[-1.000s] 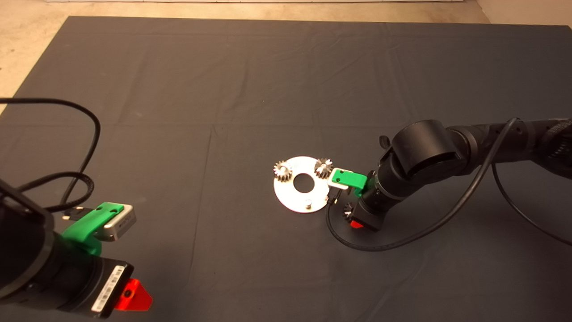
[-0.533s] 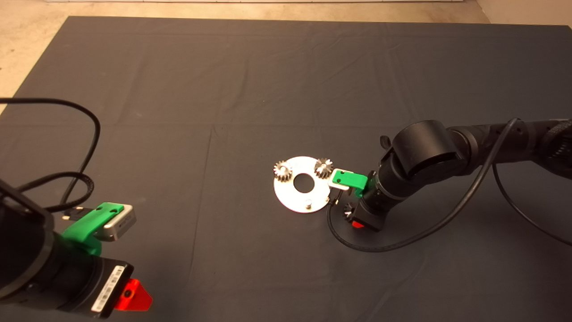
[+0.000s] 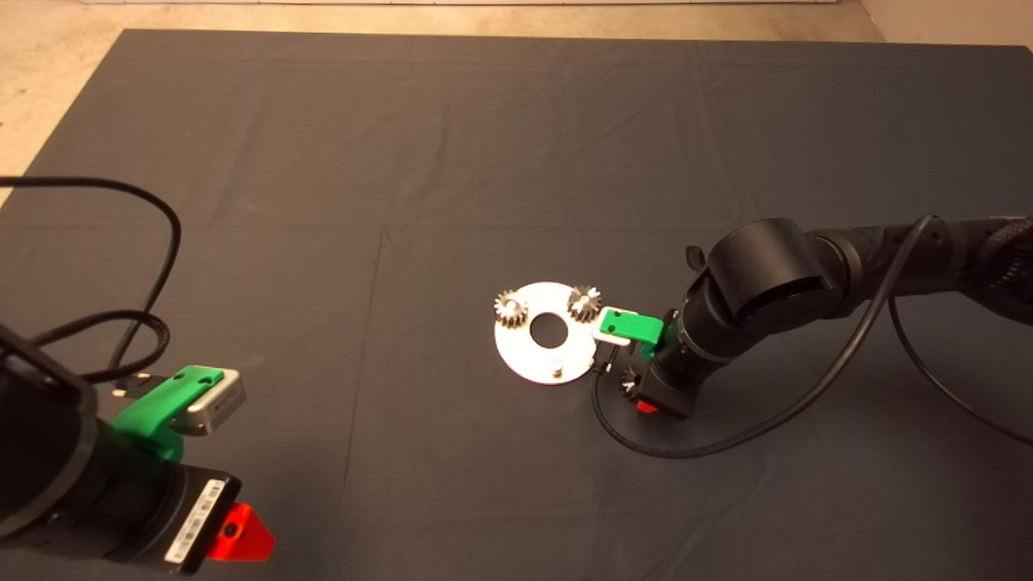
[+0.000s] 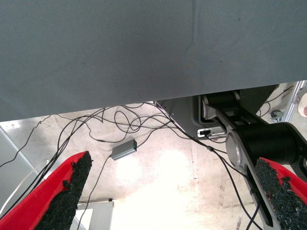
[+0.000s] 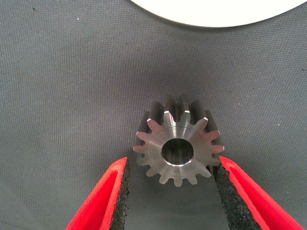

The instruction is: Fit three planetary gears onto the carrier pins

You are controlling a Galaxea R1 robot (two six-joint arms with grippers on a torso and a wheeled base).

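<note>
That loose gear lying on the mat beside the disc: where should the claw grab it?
By its toothed rim, from straight above. The loose gear lies flat on the mat, hole up, so only its opposite sides offer a hold. The right claw already straddles it, fingers open on either side.

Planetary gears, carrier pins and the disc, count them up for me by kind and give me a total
Planetary gears: 3, two on the disc, one on the mat between the right gripper fingers
Carrier pins: 1 bare pin visible; the gears cover the others
Silver carrier disc: 1
Total: 5 visible
</note>
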